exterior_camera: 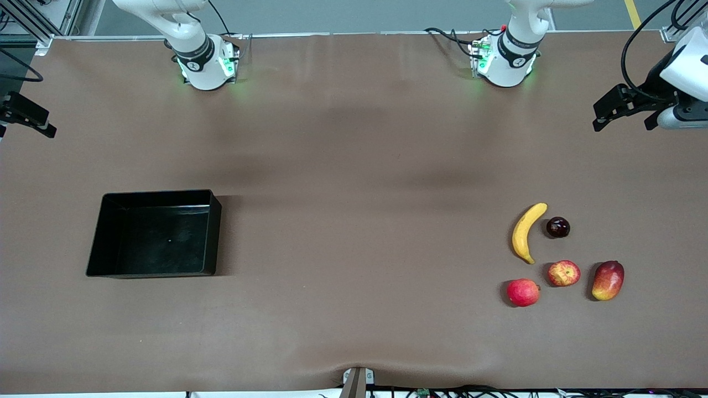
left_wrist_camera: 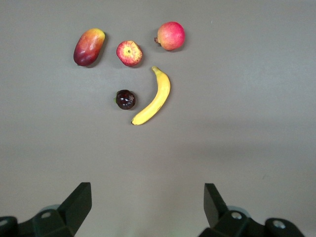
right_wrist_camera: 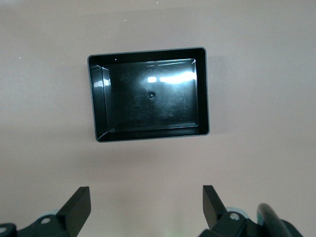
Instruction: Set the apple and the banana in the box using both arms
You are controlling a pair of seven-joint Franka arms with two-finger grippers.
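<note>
The apple (exterior_camera: 564, 273), red with pale yellow patches, lies on the table toward the left arm's end, also in the left wrist view (left_wrist_camera: 129, 53). The yellow banana (exterior_camera: 525, 232) lies just farther from the front camera than the apple (left_wrist_camera: 154, 98). The black box (exterior_camera: 214, 232) stands empty toward the right arm's end, also in the right wrist view (right_wrist_camera: 98, 98). My left gripper (exterior_camera: 605, 113) (left_wrist_camera: 147, 197) hangs open and empty over bare table at its end. My right gripper (exterior_camera: 33, 119) (right_wrist_camera: 146, 197) hangs open and empty over bare table at its end.
An evenly pinkish-red round fruit (exterior_camera: 523, 292) (left_wrist_camera: 171, 35) and a red-yellow mango (exterior_camera: 608, 280) (left_wrist_camera: 89, 46) lie beside the apple. A small dark plum (exterior_camera: 558, 227) (left_wrist_camera: 125, 99) lies beside the banana. Brown table stretches between the box and the fruits.
</note>
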